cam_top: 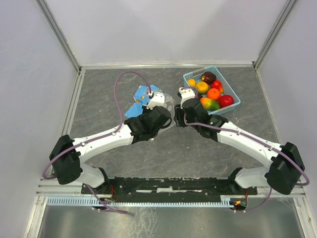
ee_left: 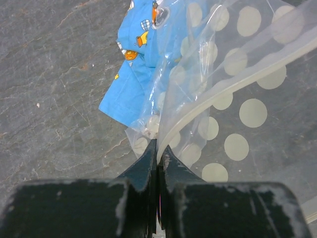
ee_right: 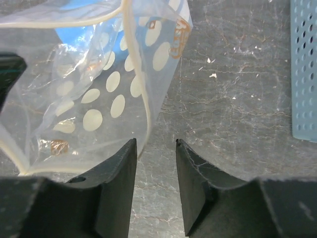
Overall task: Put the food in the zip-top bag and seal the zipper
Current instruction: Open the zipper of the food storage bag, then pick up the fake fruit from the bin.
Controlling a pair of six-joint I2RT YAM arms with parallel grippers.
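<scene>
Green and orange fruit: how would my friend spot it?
Find the light blue basket at the far right of the table. The green and orange fruit lies at its near edge. Only it mixes two colours; its neighbours are each one colour.

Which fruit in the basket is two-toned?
The green-orange fruit, lying at the near-left edge of the basket. The other fruits are each one colour: yellow, orange, red or dark maroon.

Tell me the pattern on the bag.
Pale round dots on the clear bag, best seen in the left wrist view.
</scene>
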